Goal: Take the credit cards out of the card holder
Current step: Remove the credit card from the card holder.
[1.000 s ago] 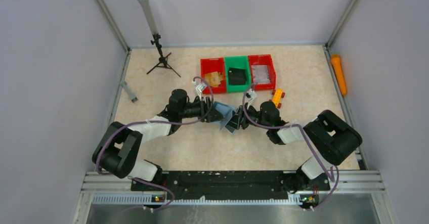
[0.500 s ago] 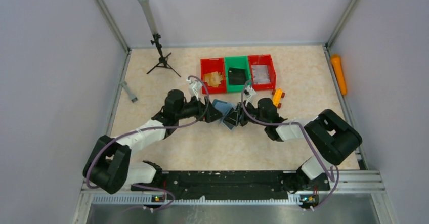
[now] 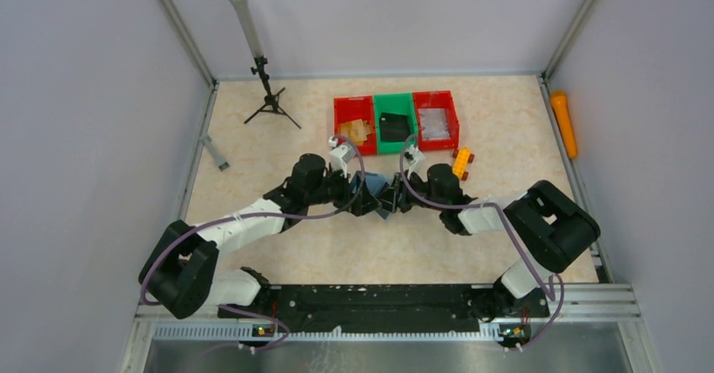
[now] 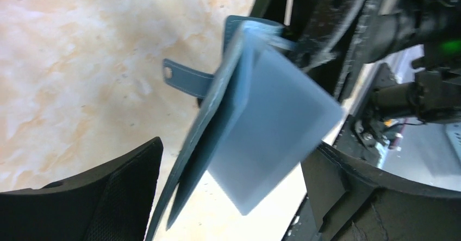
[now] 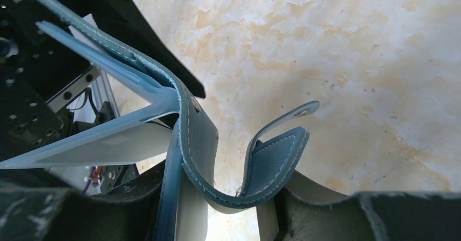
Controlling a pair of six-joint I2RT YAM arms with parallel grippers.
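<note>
At table (image 3: 278, 150) centre | left arm (image 3: 253, 215) moved closer | card holder (image 3: 377, 188) between jaws

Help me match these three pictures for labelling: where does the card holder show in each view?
Top external: card holder mid-table, nearer than the green bin.
Left wrist: centre of the picture, hanging open, seen edge-on.
Right wrist: left and lower centre, bent into a U.
Shared landmark: the beige marbled table; the closure tab shows in both wrist views.
</note>
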